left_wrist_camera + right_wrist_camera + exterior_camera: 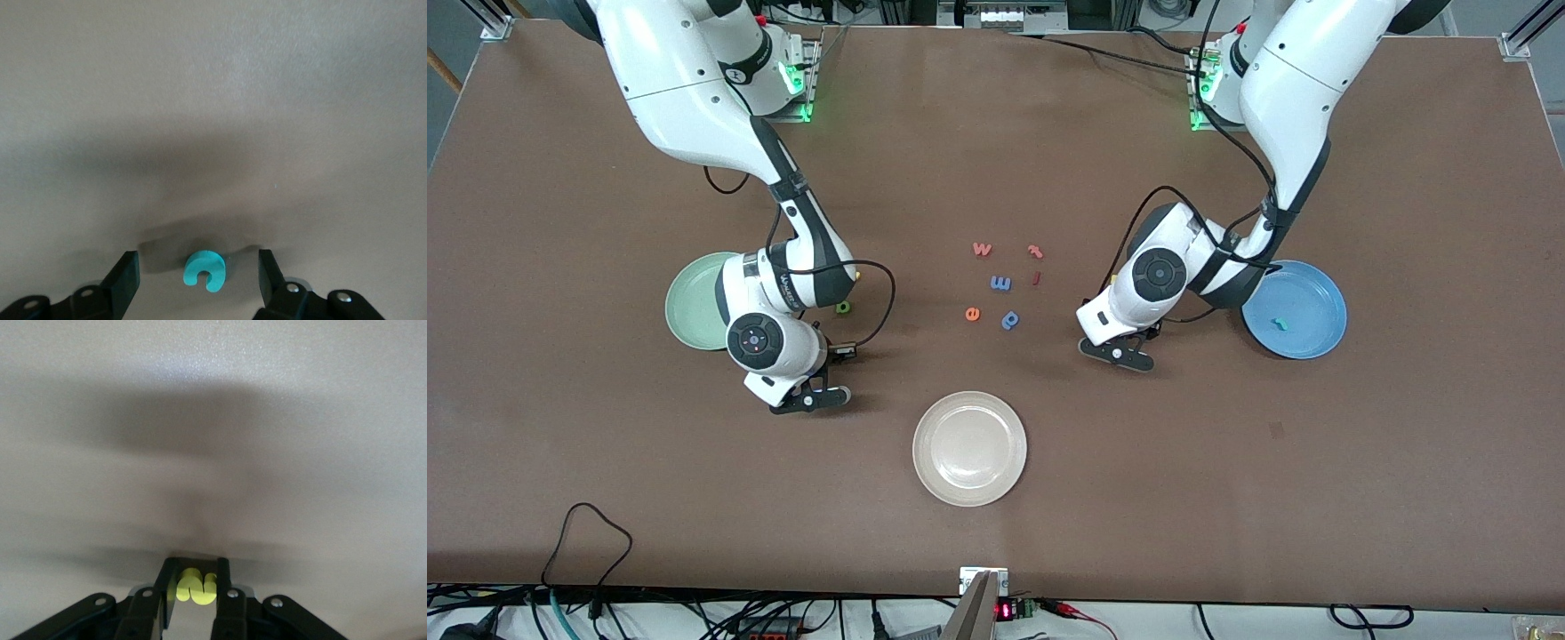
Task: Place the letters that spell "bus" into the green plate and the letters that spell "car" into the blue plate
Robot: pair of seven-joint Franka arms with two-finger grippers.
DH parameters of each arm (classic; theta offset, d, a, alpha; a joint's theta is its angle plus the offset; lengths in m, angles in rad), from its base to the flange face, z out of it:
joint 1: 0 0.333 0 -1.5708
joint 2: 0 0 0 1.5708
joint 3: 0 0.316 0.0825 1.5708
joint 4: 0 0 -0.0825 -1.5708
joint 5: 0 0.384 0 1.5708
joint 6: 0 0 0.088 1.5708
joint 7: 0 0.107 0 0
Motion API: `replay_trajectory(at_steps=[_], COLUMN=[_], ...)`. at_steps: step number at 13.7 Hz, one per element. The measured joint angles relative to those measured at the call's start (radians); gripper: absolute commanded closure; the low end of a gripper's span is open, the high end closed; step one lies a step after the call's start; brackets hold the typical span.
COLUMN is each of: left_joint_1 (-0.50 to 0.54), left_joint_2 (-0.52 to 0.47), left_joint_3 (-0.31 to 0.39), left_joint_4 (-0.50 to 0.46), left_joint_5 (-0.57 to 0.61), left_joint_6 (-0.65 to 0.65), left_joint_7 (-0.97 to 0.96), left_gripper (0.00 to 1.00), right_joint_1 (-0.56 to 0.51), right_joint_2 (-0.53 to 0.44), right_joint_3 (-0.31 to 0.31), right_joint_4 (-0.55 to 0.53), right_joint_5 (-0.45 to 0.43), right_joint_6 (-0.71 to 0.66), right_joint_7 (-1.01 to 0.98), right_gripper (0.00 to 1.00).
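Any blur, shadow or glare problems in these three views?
Front view: sharp and evenly lit, soft shadows under both arms. Left wrist view: table grainy, broad shadow over the teal c, which sits between the open left gripper fingers. Right wrist view: table streaked with blur and heavy shadow, yet the yellow letter in the shut right gripper reads clearly.

Teal c (203, 270), yellow s (193, 586)
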Motion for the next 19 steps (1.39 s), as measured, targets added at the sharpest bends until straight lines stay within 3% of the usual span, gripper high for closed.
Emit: replay_trajectory(at_steps=[3, 7, 9, 11, 14, 17, 19], left_joint_1=[-0.002, -0.001, -0.001, 0.001, 0.030, 0.156, 0.285], left_joint_2=[0.000, -0.006, -0.007, -0.013, -0.085, -0.167, -0.177], left_joint_3=[-0.001, 0.001, 0.002, 0.002, 0.007, 0.014, 0.016], left_joint_4=[-0.006, -0.007, -0.007, -0.005, 0.026, 0.029, 0.010], left_joint_5=[0.000, 0.002, 0.002, 0.002, 0.005, 0.090, 0.142], left_joint_6=[0.000, 0.000, -0.001, -0.011, -0.202, -0.372, -0.408], left_joint_7=[0.001, 0.001, 0.001, 0.001, 0.011, 0.119, 0.203], left_gripper=[0.59, 0.79, 0.82, 0.84, 0.84, 0.84, 0.83], right_joint_1=[-0.010, -0.111, -0.206, -0.268, -0.264, -0.256, -0.257], right_joint_2=[-0.025, -0.140, -0.171, -0.181, -0.204, -0.239, -0.273], right_joint_3=[-0.010, -0.024, -0.027, -0.027, -0.018, -0.015, -0.023], right_joint_4=[0.005, 0.010, -0.015, -0.094, -0.248, -0.321, -0.363], right_joint_5=[0.000, -0.002, -0.002, -0.002, -0.002, -0.002, -0.003], right_joint_6=[-0.052, -0.226, -0.252, -0.186, -0.039, -0.024, -0.024], right_joint_7=[-0.001, -0.109, -0.217, -0.275, -0.279, -0.277, -0.277], right_gripper=[0.88, 0.88, 0.88, 0.88, 0.87, 0.87, 0.87])
